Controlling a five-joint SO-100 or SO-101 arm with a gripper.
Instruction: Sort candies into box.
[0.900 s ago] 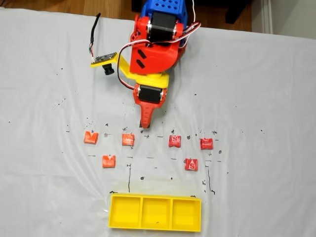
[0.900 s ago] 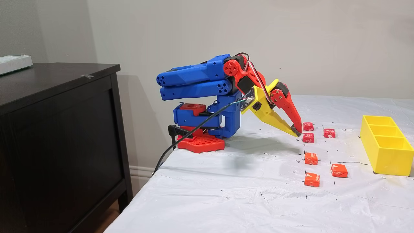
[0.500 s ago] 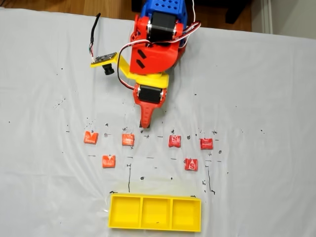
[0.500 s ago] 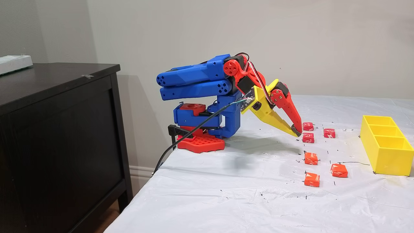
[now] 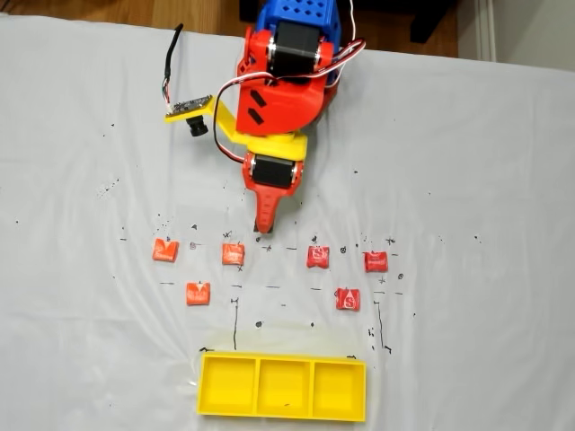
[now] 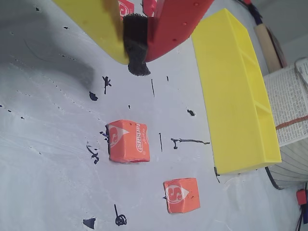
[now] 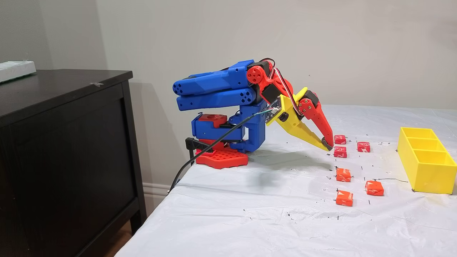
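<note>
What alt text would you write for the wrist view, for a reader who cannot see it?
The robot's hand, one finger yellow and one red, is shut and empty, hovering over a white sheet with black pen marks. Two orange candies lie on the sheet below it. The yellow box stands to the right, seen from its outer side.

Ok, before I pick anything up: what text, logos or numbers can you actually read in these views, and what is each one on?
"S": white letter on the lower candy in the wrist view.
White brand lettering on the nearer candy: too blurred to read.
Print on the papers at the wrist view's right edge: too small to read.
Black pen marks on the table cover: crosses and ticks, no words.
The box bears no text.
</note>
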